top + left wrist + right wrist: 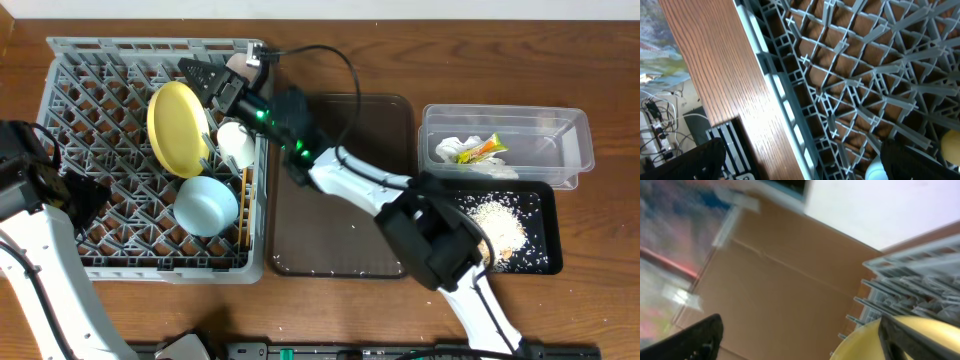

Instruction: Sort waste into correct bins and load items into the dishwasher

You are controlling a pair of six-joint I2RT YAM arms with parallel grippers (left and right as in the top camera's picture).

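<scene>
The grey dishwasher rack (100, 100) fills the left of the overhead view. A yellow plate (178, 128) stands on edge in it, with a white cup (237, 143), a light-blue bowl (205, 205) and chopsticks (245, 205) beside it. My right gripper (207, 85) is open just above the plate's top rim. In the right wrist view the plate (865, 342) lies against the right one of the gripper's (805, 345) fingers. My left gripper (80, 192) hangs open over the rack's left edge (785, 100) with nothing between its fingers. The bowl (874, 171) shows by its right finger.
A dark-brown serving tray (345, 230) lies right of the rack under my right arm. The clear tub (560, 150) at far right holds a white napkin (455, 147) and a yellow-green wrapper (482, 150). The black tray (535, 215) below it holds rice scraps (498, 225).
</scene>
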